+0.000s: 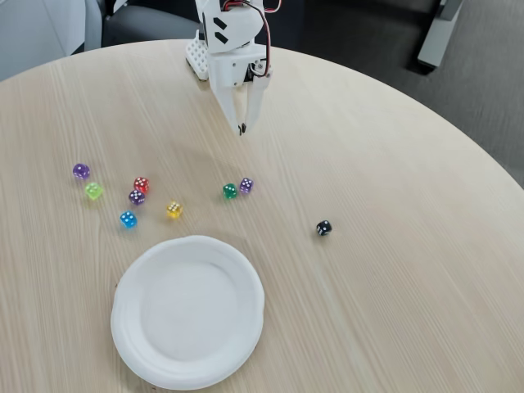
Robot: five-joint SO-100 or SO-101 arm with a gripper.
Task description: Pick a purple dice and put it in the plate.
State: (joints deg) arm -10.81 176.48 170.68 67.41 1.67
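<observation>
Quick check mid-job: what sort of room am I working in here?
Probably an office or meeting room: a large round wood-grain table, dark carpet-like floor behind it, and what looks like a chair at the far edge.

The white arm's pincer (pixel 241 128) points down at a slant, fingers pressed together.

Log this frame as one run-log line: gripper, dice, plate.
gripper: shut, empty, above table | purple dice: three on table, nearest beside green dice | plate: empty | pick not started
</observation>
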